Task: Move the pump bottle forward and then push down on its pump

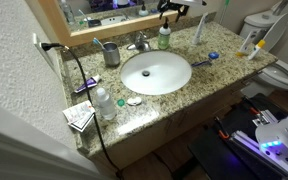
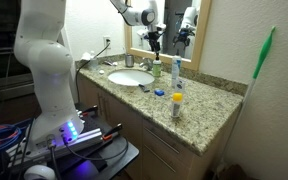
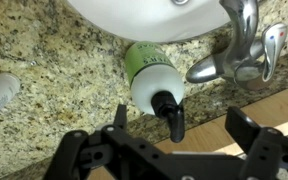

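Observation:
The green pump bottle (image 1: pixel 164 39) stands on the granite counter behind the sink, next to the faucet; it also shows in an exterior view (image 2: pixel 156 69). In the wrist view I look down on the bottle (image 3: pixel 138 58); its pump (image 3: pixel 164 102) has a black collar and a spout that looks dark here. My gripper (image 3: pixel 182 126) is open and empty, hovering above the bottle. The pump lies between the fingers, nearer the left one, with no contact visible. The gripper also shows in both exterior views (image 1: pixel 169 8) (image 2: pixel 154 39).
The faucet (image 3: pixel 234 50) stands just beside the bottle at the sink rim (image 1: pixel 129 62). A metal cup (image 1: pixel 111 54), a clear white-capped bottle (image 1: pixel 104 101), a yellow bottle (image 2: pixel 177 104) and a toothbrush (image 1: pixel 206 60) are on the counter. The mirror wall is right behind.

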You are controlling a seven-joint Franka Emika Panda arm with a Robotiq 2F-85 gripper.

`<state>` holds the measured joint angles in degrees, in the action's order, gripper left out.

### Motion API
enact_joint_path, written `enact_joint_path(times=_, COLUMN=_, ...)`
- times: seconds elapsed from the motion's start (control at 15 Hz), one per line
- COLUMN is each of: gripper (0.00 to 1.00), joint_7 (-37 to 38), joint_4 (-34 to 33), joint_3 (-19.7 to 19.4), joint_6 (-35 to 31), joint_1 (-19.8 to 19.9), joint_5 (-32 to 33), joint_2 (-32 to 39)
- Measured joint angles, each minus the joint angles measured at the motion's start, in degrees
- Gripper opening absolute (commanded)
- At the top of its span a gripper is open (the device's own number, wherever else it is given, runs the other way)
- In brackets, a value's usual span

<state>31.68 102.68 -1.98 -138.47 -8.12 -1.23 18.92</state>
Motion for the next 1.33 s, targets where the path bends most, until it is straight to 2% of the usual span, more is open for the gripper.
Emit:
enact_joint_path(times=0.2, gripper=1.00, joint_7=-0.11, joint_4=-0.07, joint_3=0.24, joint_6=0.66, joint_1=0.00, joint_5=-0.31, joint_2=0.00)
enact_joint_path(times=0.27, gripper=0.75, joint_7=-0.07, joint_4=-0.07, joint_3=0.24, joint_6=0.64, joint_1=0.00, joint_5=-0.29, joint_2=0.00)
enact_joint_path(times=0.33, gripper=0.74, joint_7=-0.07, joint_4=-0.07, joint_3=0.24, joint_6=0.63, joint_1=-0.01, joint_5=-0.29, joint_2=0.00)
enact_joint_path(times=1.0, gripper=0.05, joint_7=-0.05, joint_4=-0.07, joint_3=0.34, joint_6=0.63, joint_1=-0.28, joint_5=-0.30, joint_2=0.18)
enact_joint_path(times=1.13, gripper=0.00, joint_7=-0.04, joint_4=-0.07, joint_3=0.35, joint_6=0.63, joint_1=-0.28, joint_5=-0.30, joint_2=0.21)
enact_joint_path(times=1.33, gripper=0.03, joint_7=0.00, joint_4=-0.08, joint_3=0.35, joint_6=0.63, joint_1=-0.30, joint_5=-0.30, joint_2=0.29)
